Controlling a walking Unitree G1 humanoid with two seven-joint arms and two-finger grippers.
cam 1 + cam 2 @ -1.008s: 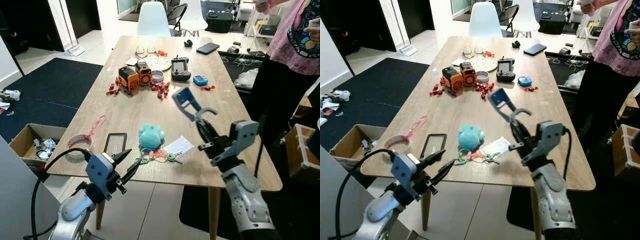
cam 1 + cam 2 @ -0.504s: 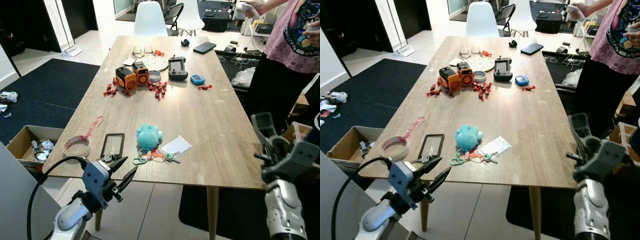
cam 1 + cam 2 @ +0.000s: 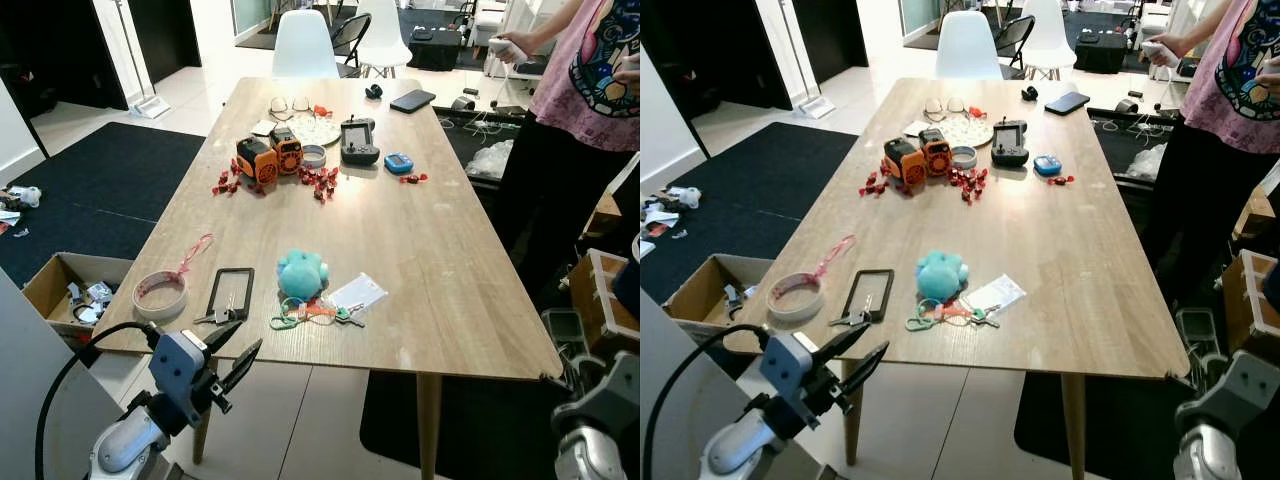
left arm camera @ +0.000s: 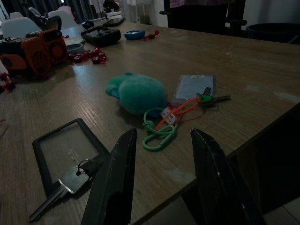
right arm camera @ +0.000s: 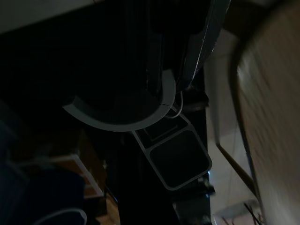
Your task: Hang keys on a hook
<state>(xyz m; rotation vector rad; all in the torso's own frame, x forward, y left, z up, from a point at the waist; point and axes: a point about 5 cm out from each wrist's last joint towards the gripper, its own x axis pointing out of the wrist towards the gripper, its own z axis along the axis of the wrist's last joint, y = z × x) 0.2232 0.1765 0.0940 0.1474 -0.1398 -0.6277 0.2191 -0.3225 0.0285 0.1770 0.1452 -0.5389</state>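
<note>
- Looking down from the head, you see your left gripper [image 3: 238, 352] held just above the near edge of the table [image 3: 430, 250], its two black fingers spread with nothing between them.
- Your left wrist view adds detail the head views lack: a silver key [image 4: 58, 191] lies on a flat black rectangular frame [image 4: 65, 151], just beyond the fingertips [image 4: 124, 154].
- The same view shows the keys [image 4: 176, 115] on orange and green looped cords, lying on the wood just beside a fuzzy teal plush [image 4: 138, 92] and touching a flat grey card [image 4: 194, 86].
- From the head, those keys [image 3: 318, 315] sit near the table's front edge, between the frame [image 3: 231, 293] and the card [image 3: 358, 293].
- Your right arm [image 3: 600, 420] hangs low beside the table's right corner; you cannot tell how its fingers stand, as the right wrist view is dark and blurred.
- A round tape roll [image 3: 160, 294] lies left of the frame; orange toys [image 3: 268, 153] stand farther back.
- A person [image 3: 580, 120] stands at the right.
</note>
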